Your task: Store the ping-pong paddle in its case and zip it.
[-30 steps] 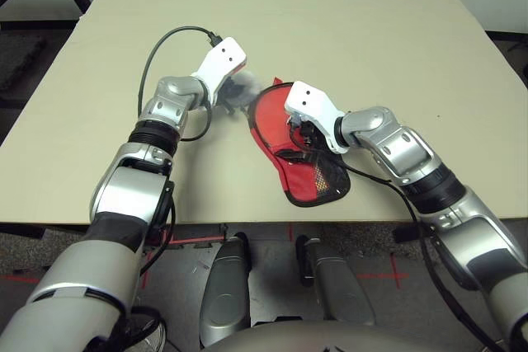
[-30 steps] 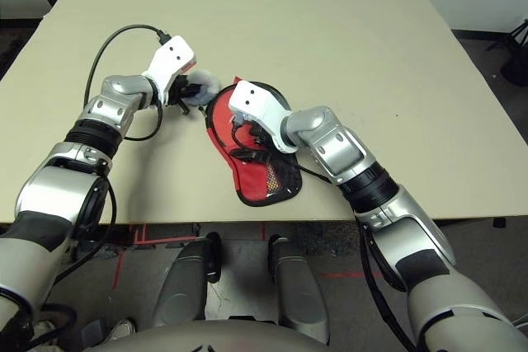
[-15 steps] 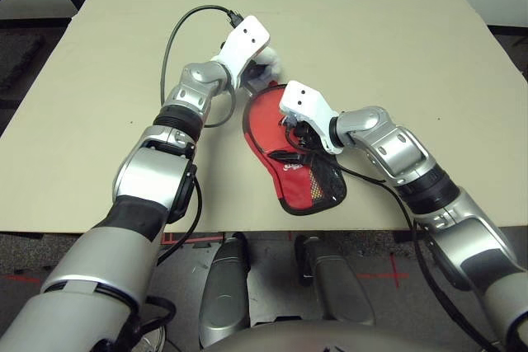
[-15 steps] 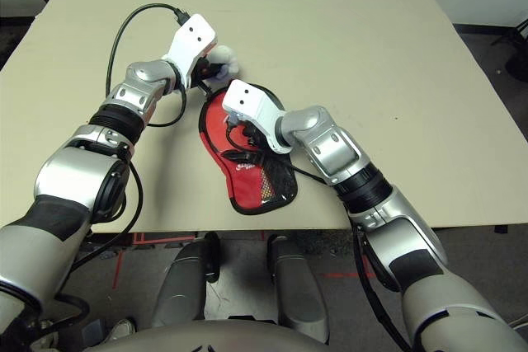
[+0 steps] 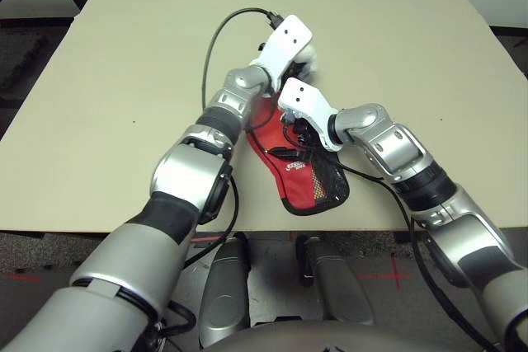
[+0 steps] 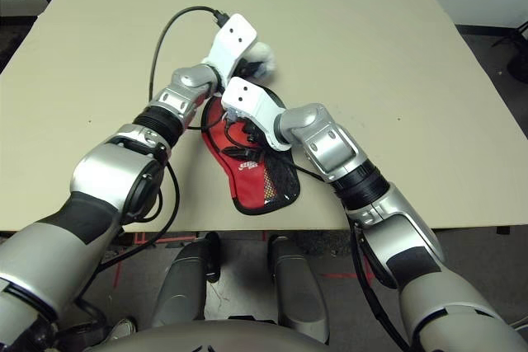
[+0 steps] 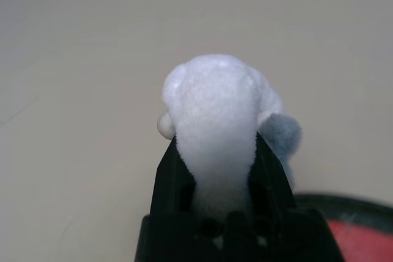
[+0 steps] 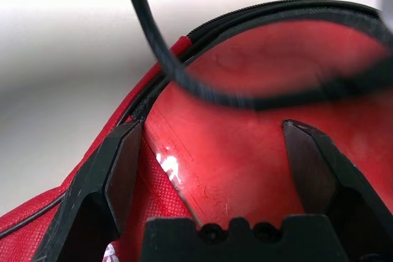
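The red case (image 5: pixel 307 189), with black zipper edging and a mesh pocket, lies flat near the table's front edge. My right gripper (image 8: pixel 215 145) hangs open just over its round end, one finger (image 8: pixel 116 170) on either side of a smooth red face. That face is part of the case's cover (image 8: pixel 245 157), lying inside the black zipper edge; the ping-pong paddle is not in view. My left gripper (image 7: pixel 215 148) is shut on a white soft lump (image 7: pixel 212 102), which it holds just beyond the case's round end, close to the right wrist (image 5: pixel 307 103).
The beige table (image 5: pixel 412 30) stretches wide behind and to both sides of the arms. A black cable (image 5: pixel 216 35) loops from the left wrist over the table. The case's narrow end lies a short way from the front edge (image 5: pixel 371 222).
My left arm has swung to the right and farther away with the white lump, from left of the case to beyond its round end. The right gripper has stayed open over the case.
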Action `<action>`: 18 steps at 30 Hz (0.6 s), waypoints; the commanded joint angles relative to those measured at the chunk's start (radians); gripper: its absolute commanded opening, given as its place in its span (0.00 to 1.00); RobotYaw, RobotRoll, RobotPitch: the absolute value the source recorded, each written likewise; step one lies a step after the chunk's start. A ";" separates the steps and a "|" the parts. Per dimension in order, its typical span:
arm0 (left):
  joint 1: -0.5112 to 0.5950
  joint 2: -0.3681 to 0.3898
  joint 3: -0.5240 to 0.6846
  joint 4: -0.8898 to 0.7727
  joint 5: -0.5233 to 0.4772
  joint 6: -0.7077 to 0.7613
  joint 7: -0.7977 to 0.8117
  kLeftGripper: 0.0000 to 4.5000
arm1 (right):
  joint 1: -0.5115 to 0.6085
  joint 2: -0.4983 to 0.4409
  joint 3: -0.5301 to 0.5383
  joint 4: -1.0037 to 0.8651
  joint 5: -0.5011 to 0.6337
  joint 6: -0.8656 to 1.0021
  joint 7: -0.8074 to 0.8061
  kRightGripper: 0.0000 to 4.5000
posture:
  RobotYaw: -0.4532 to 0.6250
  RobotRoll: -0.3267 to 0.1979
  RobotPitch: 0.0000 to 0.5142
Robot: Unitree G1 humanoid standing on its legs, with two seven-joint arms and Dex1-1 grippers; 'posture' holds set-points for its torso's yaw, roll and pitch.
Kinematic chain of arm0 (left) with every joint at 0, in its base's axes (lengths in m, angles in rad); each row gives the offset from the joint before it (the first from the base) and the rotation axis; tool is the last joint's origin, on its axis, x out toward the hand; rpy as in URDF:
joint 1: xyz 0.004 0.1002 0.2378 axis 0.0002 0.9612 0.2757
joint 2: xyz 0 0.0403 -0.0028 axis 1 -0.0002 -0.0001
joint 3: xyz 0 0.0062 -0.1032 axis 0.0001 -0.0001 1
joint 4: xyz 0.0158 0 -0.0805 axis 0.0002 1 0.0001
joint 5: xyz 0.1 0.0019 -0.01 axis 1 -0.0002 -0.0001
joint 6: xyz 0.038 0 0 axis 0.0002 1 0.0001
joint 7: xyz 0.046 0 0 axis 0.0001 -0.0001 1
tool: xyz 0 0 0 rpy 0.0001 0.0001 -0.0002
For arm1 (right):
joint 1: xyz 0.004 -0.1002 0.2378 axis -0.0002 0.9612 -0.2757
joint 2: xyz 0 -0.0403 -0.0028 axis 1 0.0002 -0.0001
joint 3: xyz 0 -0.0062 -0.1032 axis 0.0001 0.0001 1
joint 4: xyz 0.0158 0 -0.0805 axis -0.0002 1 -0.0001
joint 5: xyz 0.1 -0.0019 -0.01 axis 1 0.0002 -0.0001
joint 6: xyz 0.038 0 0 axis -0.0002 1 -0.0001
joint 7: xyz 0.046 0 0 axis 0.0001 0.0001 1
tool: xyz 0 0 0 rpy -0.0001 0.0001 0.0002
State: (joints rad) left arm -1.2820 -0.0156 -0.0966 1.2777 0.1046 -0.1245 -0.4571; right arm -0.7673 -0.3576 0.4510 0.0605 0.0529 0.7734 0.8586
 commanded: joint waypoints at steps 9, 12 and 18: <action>0.022 -0.071 0.085 -0.016 -0.080 0.078 -0.211 0.12 | 0.067 -0.019 0.016 0.058 -0.028 0.102 -0.037 1.00 | 0.38 0.62 0.50; 0.035 -0.066 0.090 -0.023 -0.086 0.101 -0.258 0.12 | 0.066 -0.017 0.006 0.058 -0.025 0.104 -0.039 1.00 | 0.38 0.62 0.49; 0.026 -0.015 0.107 -0.057 -0.104 0.124 -0.320 0.43 | 0.061 -0.009 -0.070 0.004 0.040 0.198 -0.031 1.00 | 0.40 0.62 0.49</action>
State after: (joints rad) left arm -1.2553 -0.0539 0.0015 1.2461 0.0206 -0.0107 -0.7282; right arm -0.7562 -0.3424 0.4005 0.0132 0.0835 0.8567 0.8439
